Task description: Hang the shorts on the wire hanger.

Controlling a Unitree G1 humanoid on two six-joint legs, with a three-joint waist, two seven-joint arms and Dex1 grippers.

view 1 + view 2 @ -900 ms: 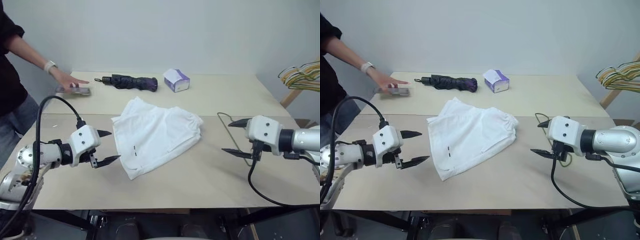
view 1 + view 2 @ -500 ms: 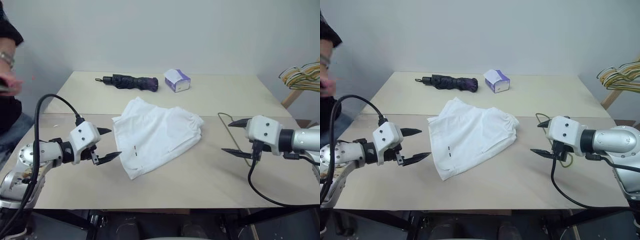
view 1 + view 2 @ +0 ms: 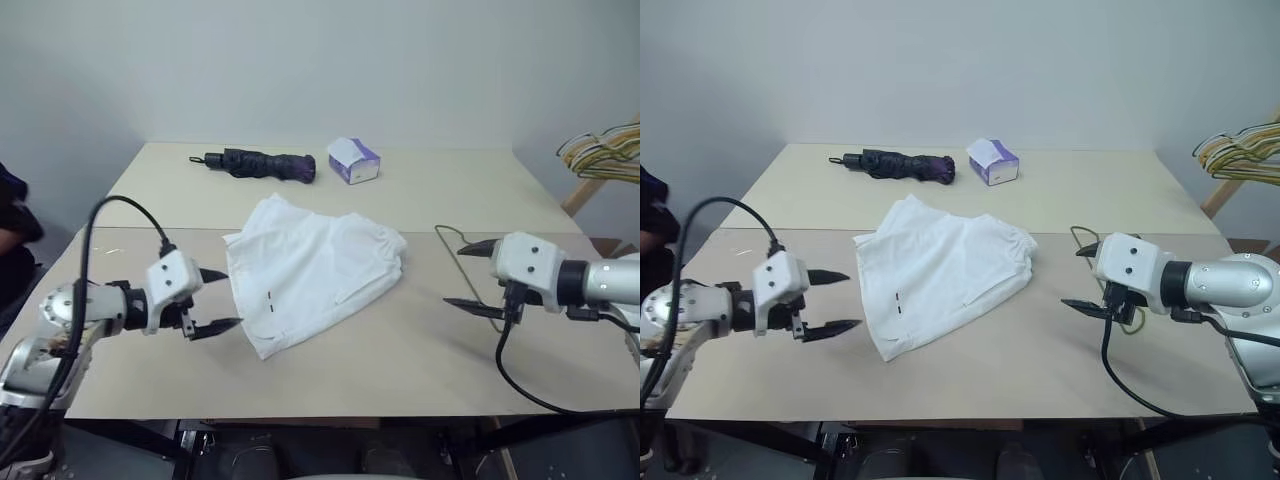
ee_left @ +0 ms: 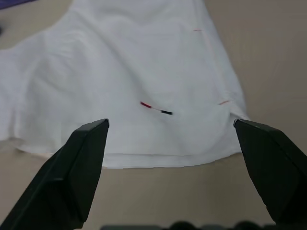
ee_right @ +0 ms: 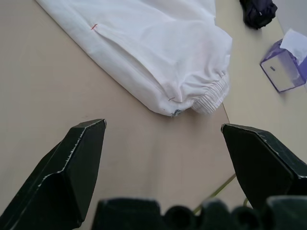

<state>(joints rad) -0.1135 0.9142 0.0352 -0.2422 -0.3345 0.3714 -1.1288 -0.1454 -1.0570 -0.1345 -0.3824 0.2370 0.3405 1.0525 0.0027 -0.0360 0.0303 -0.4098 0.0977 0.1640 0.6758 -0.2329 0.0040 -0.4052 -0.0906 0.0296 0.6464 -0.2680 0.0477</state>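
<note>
Both arms are poised low over the table (image 3: pixel 420 350), and nothing is in hand yet. The left gripper (image 3: pixel 217 299) hangs just beside the hem end of the shorts (image 3: pixel 315 270), its 2 black fingers spread wide and empty; the left wrist view looks straight between them at the hem edge and the small dark marks, so it seems lined up for a grab at that edge. The right gripper (image 3: pixel 470 274) is also spread wide and empty, hovering over the wire hanger (image 3: pixel 452 243), which lies flat on the table to the right of the shorts, part of it hidden behind the gripper. My guess is that's the division of labour: right arm for the hanger, left for the cloth.

The shorts lie crumpled in the middle of the table, gathered waistband (image 5: pixel 211 93) toward the hanger side, apart from the wire. That spacing leaves each gripper room to come down without snagging the other item.

At the far edge sit a folded umbrella (image 3: pixel 258 164) and a tissue box (image 3: pixel 353 160), well clear. A bunch of coloured hangers (image 3: pixel 600 152) hangs off to the right, beyond the table. The hanging itself hasn't begun
</note>
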